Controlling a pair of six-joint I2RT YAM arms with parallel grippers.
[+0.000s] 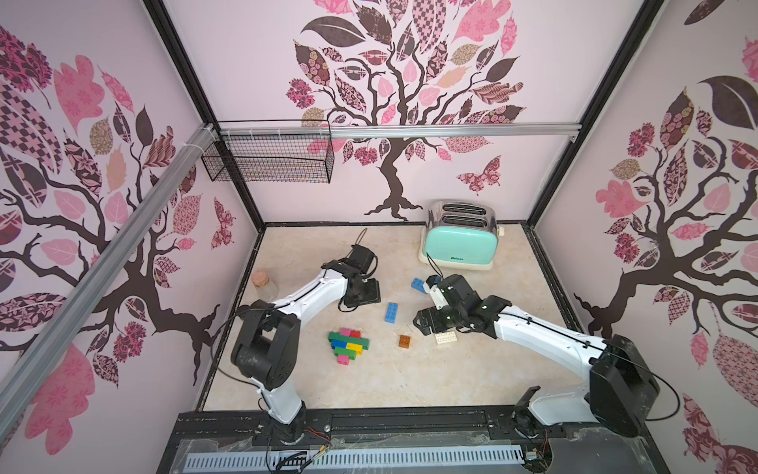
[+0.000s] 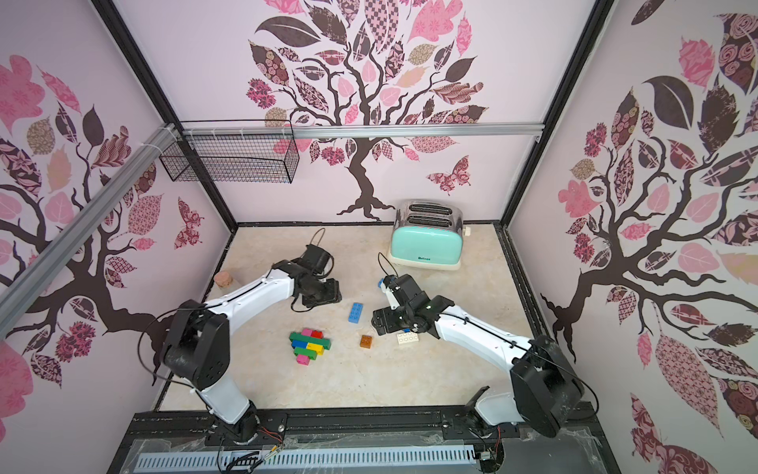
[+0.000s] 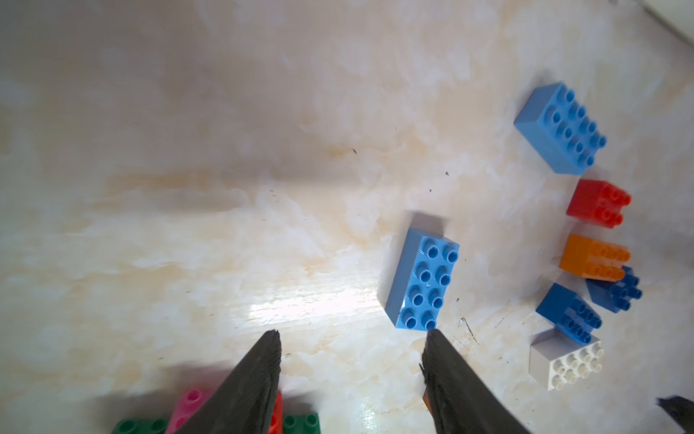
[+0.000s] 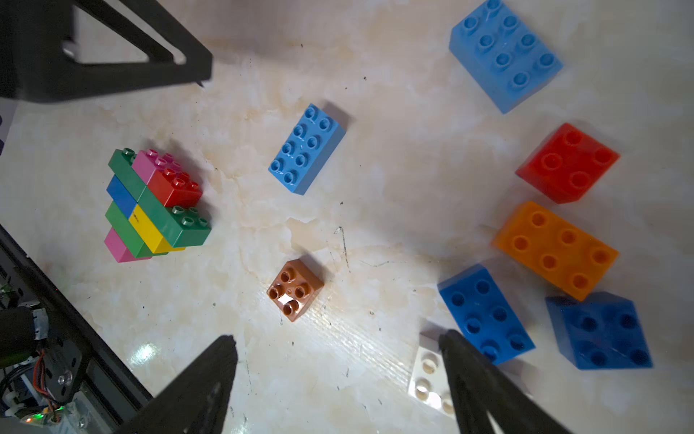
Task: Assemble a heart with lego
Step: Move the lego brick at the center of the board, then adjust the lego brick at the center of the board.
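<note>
In both top views, right of centre, your right arm covers the red brick and orange brick and overlaps the white brick. In the left wrist view the heart is blurred and edge-cropped.

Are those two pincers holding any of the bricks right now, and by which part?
No. The left pincer and the right pincer both stand open; neither grips anything.

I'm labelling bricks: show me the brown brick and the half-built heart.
brown brick (image 4: 295, 290): right wrist view, on its studded top.
half-built heart (image 1: 355, 347): a top view, on its yellow brick.
</note>
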